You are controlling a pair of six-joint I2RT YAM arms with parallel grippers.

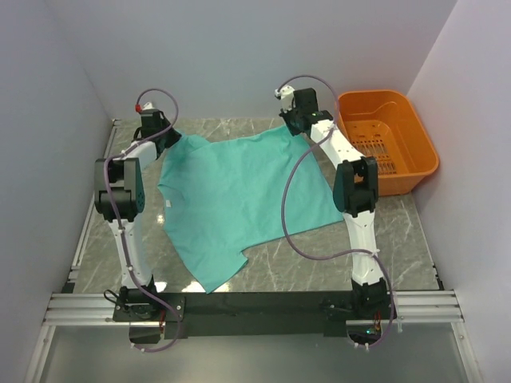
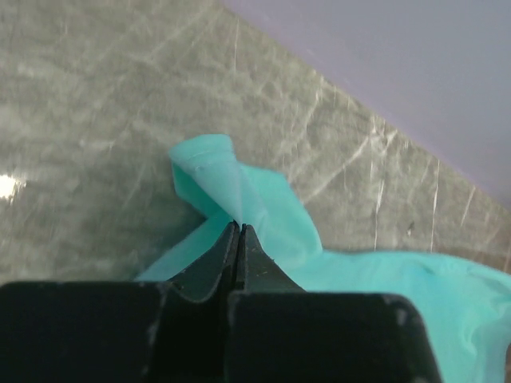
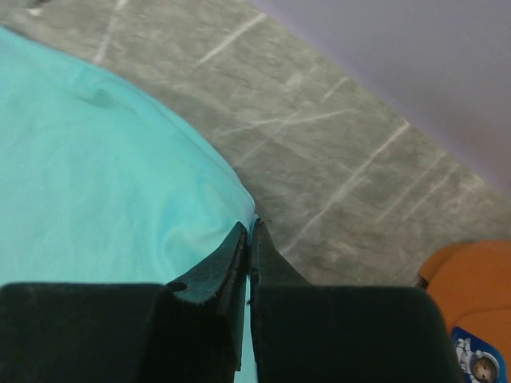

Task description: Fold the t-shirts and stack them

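L arm (image 1: 132, 247), R arm (image 1: 363, 239): white links, blk joints, looped purple cables (image 1: 289, 215), blk jaws.

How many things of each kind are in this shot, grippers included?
Teal t-shirt: 1
Orange basket: 1
Grippers: 2, the left gripper and the right gripper, each shut on the t-shirt's edge
Total: 4

Soft, even light throughout, a few glare spots on the table (image 2: 9, 185), wrist views slightly blurred.
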